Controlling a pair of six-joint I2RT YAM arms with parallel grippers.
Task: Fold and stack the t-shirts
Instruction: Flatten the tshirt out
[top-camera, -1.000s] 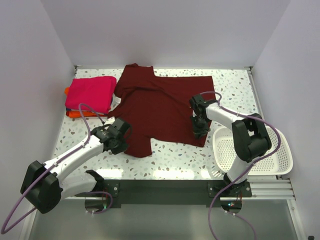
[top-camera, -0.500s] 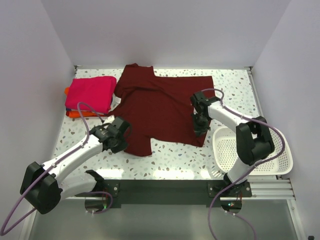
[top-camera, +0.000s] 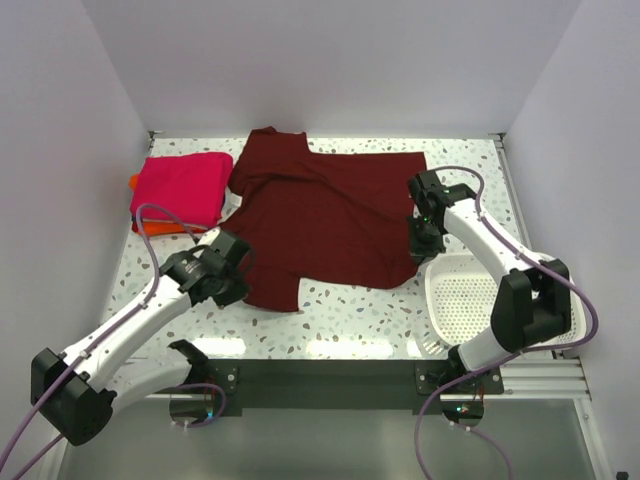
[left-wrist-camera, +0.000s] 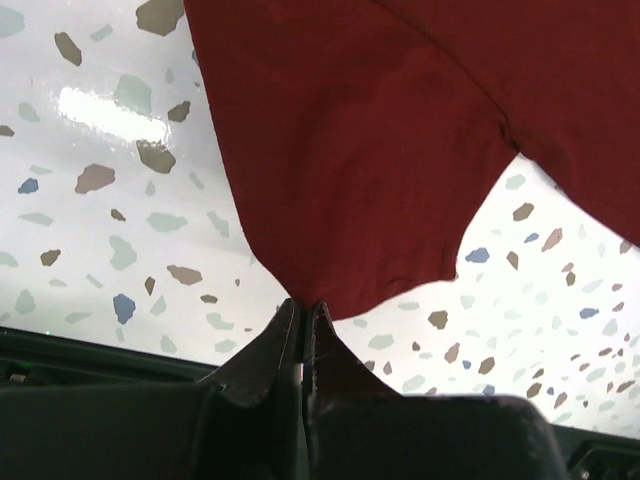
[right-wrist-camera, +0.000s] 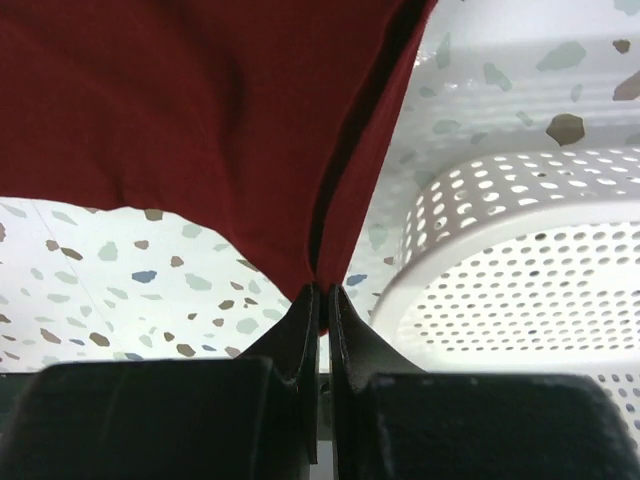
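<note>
Maroon shirt (top-camera: 320, 215) spread on mid-worktop (top-camera: 350, 312), not yet folded. Left hand (left-wrist-camera: 303, 312) pinching its near-left corner; right hand (right-wrist-camera: 322, 292) pinching its near-right corner, beside basket (top-camera: 560, 325). Pink shirt (top-camera: 180, 188) folded, stacked on orange shirt (top-camera: 148, 229), far left. Judged: two done, maroon's folds and stacking left. Orange mostly hidden under pink.

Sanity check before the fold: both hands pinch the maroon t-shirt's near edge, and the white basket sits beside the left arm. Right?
Not quite. The white basket sits beside the right arm, not the left; the top view shows it. The rest stands: the left hand and the right hand each pinch the maroon t-shirt at its near edge.
</note>
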